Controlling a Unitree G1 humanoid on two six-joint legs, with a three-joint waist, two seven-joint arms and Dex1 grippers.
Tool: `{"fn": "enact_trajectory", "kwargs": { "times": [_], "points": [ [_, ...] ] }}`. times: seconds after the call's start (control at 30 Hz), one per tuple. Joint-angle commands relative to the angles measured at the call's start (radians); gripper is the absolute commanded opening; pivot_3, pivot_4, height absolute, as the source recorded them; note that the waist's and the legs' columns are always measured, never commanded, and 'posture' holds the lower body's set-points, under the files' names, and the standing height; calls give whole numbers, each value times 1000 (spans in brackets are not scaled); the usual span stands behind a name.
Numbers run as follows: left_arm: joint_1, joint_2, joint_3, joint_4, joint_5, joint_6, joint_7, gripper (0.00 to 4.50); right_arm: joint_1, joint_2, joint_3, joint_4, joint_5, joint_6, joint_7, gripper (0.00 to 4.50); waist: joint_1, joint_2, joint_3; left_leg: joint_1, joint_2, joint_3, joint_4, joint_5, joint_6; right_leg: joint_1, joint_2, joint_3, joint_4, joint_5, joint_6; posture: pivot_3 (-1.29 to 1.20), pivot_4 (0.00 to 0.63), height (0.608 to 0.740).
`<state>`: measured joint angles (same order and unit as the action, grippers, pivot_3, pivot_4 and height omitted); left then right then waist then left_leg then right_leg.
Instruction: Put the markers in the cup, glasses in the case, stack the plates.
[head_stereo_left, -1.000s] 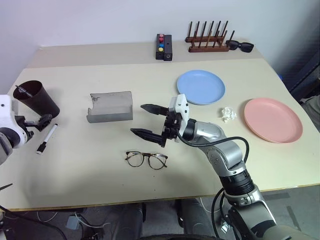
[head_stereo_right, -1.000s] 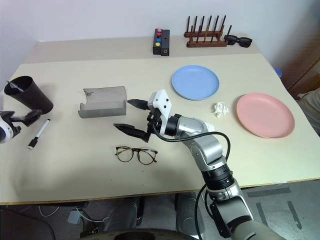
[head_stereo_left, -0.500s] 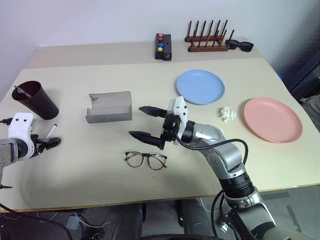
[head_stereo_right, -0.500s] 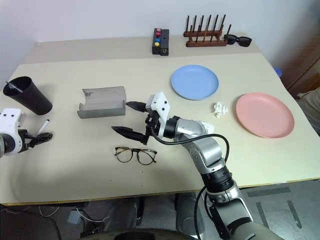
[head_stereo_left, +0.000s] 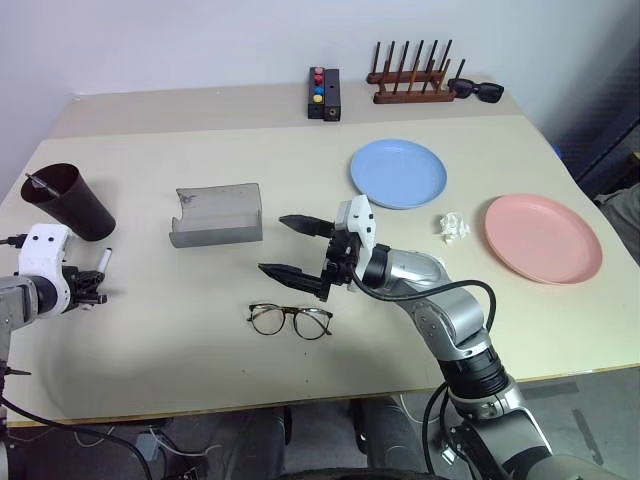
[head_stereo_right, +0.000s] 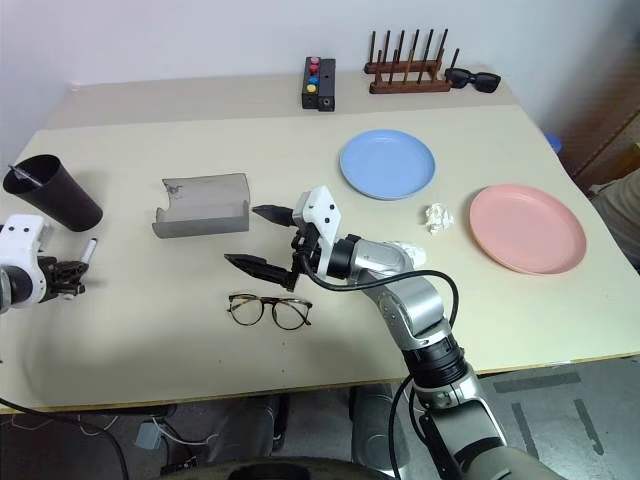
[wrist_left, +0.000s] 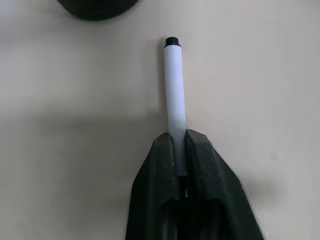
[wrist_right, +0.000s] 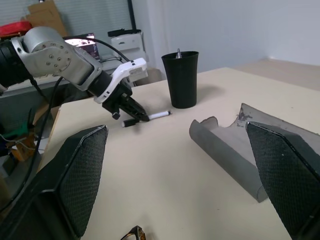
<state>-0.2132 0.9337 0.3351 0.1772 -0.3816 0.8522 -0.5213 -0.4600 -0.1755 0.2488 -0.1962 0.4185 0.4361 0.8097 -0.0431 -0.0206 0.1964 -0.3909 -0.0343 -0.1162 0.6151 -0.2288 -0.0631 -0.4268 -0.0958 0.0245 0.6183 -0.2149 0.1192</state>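
At far left of counter (head_stereo_left: 300, 375), near cup (head_stereo_left: 68, 203): white marker (wrist_left: 175, 90) pinched flat in left end effector (wrist_left: 181, 155), right end effector (head_stereo_left: 297, 247) spread idle; marker step under way, next needing lift and tilt over rim.

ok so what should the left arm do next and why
Probably lift the white marker off the table: the left end effector is shut on it, and it lies flat beside the cup, which already holds the dark marker.
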Motion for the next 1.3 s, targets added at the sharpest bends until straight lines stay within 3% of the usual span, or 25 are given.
{"fn": "enact_trajectory", "kwargs": {
  "times": [0.03,0.17,0.3,0.47,0.63,0.9,1.3],
  "points": [
    [-20,-42,110,-107,-11,-137,32,31,-9,8,6,-45,21,-7,7,4500,4,0,0,0,0,0,0,0,0,0,0,0,0,0,0,0,150,739],
    [-66,-109,196,-172,-45,-237,59,31,-13,8,7,-35,18,-10,11,4500,7,-1,0,-1,0,0,0,1,-1,0,-1,0,-1,0,0,0,150,739],
    [-223,-186,247,-212,-27,-409,190,31,-24,13,11,-17,17,-17,24,4500,9,-2,-1,-1,0,0,0,1,-2,0,-1,0,-1,0,0,0,150,739],
    [-341,-198,174,-75,168,-586,385,31,-38,22,14,2,15,-27,36,4500,-1,-1,-1,0,-1,0,0,2,-3,0,0,0,-1,1,0,0,150,739],
    [-419,-220,164,103,252,-749,512,31,-47,28,14,13,11,-36,38,4500,0,-2,-1,0,-1,0,0,2,-3,0,0,0,0,1,0,0,150,739],
    [-448,-274,141,321,272,-958,564,31,-45,26,5,13,6,-42,28,4500,2,-2,-1,0,-1,0,1,2,-3,0,0,0,0,1,1,0,150,739],
    [-447,-288,123,441,273,-1038,591,31,-40,14,-5,3,10,-45,17,4500,1,-2,-1,0,-1,0,1,2,-3,0,0,0,1,1,1,0,150,739]
  ]
}}
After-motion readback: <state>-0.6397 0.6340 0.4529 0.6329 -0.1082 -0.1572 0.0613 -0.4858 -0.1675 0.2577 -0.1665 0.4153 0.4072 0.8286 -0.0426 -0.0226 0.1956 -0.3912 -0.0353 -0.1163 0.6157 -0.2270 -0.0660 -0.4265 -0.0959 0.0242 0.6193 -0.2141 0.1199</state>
